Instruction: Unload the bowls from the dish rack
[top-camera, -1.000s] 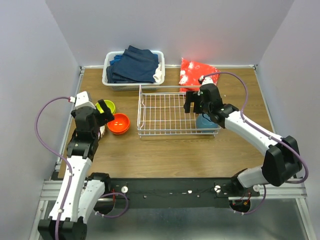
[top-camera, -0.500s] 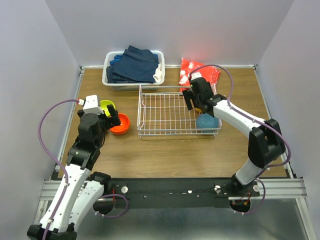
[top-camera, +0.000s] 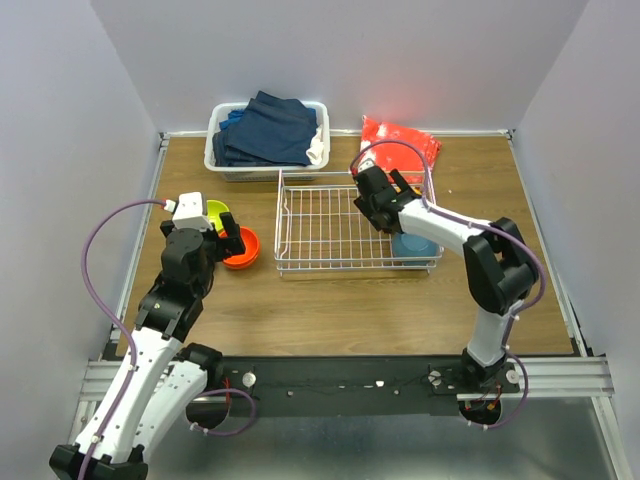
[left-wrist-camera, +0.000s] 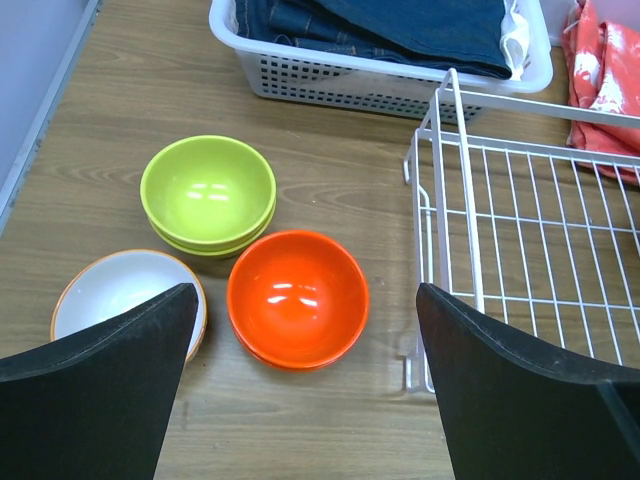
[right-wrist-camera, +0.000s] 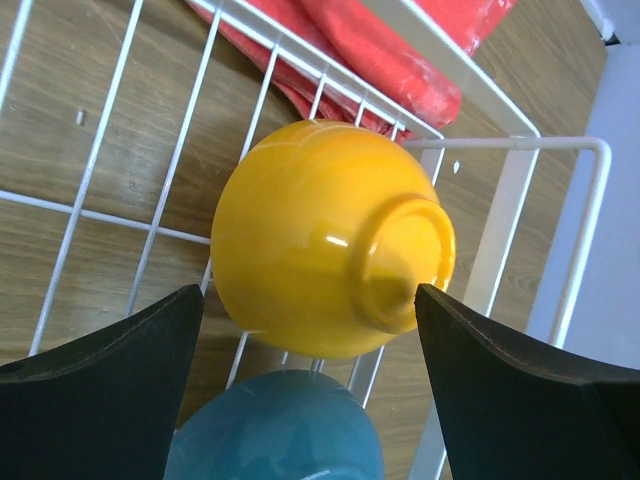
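The white wire dish rack (top-camera: 330, 228) stands mid-table. At its back right corner lie a yellow-orange bowl (right-wrist-camera: 320, 240), tipped with its foot towards me, and a teal blue bowl (right-wrist-camera: 275, 430) just below it; the teal bowl also shows in the top view (top-camera: 414, 246). My right gripper (right-wrist-camera: 310, 295) is open, one finger on each side of the yellow-orange bowl, not touching it. Left of the rack sit stacked lime green bowls (left-wrist-camera: 208, 192), stacked red-orange bowls (left-wrist-camera: 297, 297) and a white-inside bowl (left-wrist-camera: 120, 295). My left gripper (left-wrist-camera: 305, 300) hangs open and empty above them.
A white plastic tub of dark blue clothes (top-camera: 265, 135) stands behind the rack at the back left. A red cloth (top-camera: 400, 142) lies behind the rack's right corner. The rack's left wall (left-wrist-camera: 455, 200) is close to the red-orange bowls.
My right gripper has moved down over the rack's back right part and turned over the yellow-orange bowl. My left gripper has shifted slightly right over the bowls on the table.
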